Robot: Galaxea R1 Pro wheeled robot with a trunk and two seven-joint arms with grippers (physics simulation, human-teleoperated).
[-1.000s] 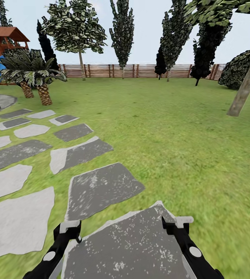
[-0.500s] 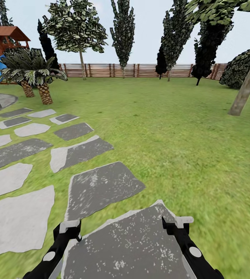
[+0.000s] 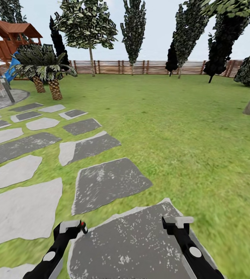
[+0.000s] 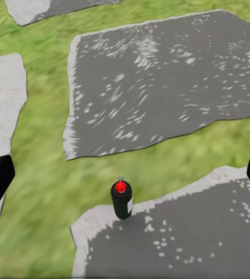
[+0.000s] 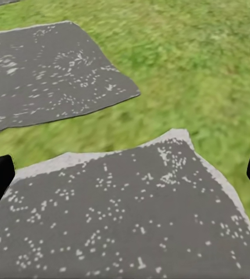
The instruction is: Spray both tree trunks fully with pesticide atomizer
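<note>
Red-capped, the atomizer [image 4: 121, 200] is standing upright at a stone's [image 4: 177, 232] corner below my left gripper [image 4: 125, 174], whose fingers I am holding wide and empty to straddle it, while my right gripper [image 5: 125, 174] is hanging equally spread over stone.

grey paving slabs [image 3: 107, 184], palms [image 3: 47, 66], playhouse [image 3: 10, 37]

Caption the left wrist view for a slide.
Small black red-capped atomizer bottle standing upright at a dark grey stepping stone's edge, beside grass.
</note>
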